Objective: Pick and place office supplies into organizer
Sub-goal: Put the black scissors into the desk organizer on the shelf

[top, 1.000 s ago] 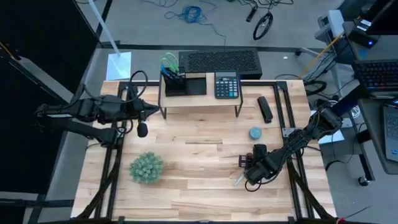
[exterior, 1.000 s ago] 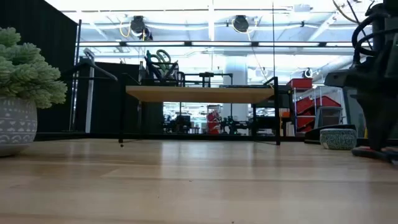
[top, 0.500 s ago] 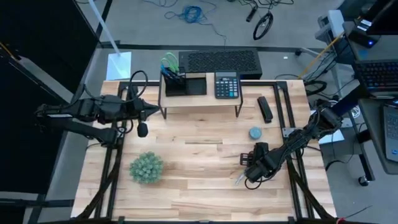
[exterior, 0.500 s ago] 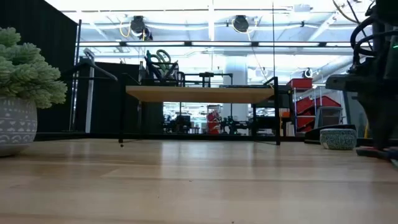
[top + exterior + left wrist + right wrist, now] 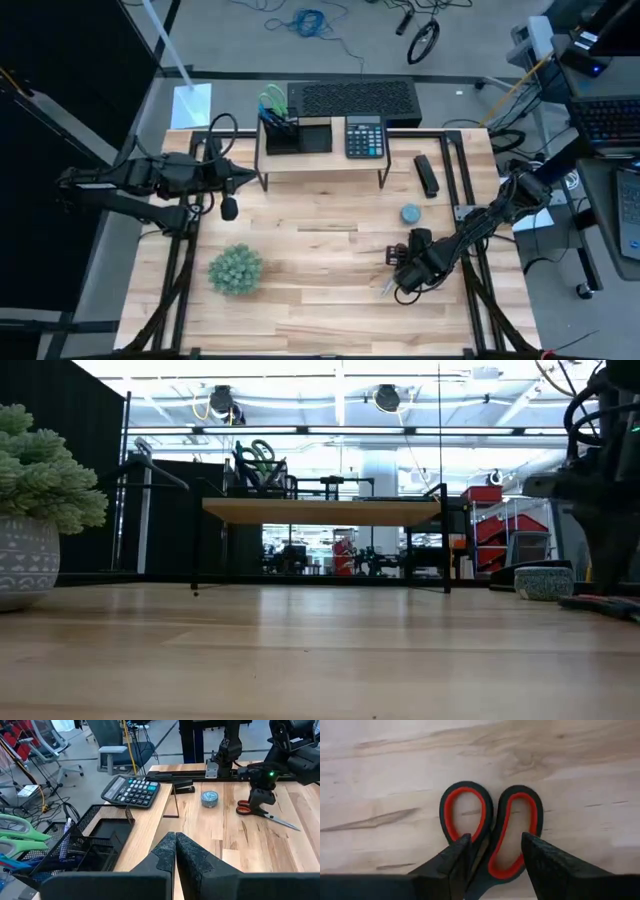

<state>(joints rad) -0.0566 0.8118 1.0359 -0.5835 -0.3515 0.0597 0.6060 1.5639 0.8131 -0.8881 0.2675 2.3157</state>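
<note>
- I count two pairs of scissors: the red-handled scissors (image 5: 490, 827) under my right gripper (image 5: 492, 857), and the green-handled scissors (image 5: 271, 100) standing in the organizer (image 5: 297, 135).
- One calculator (image 5: 365, 137).
- One ball plant (image 5: 236, 269).
- One wooden riser (image 5: 320, 162).
- One small round tin (image 5: 410, 214).

Right pincer (image 5: 492, 857) points down, fingers apart; left pincer (image 5: 175, 851) closed, arm waiting.

This is a big robot lab. Far behind the wooden table (image 5: 300, 650) are bright ceiling lights (image 5: 387, 398), red shelves (image 5: 505, 525), office chairs (image 5: 117, 750) and loose cables (image 5: 305, 20) on the grey floor.
</note>
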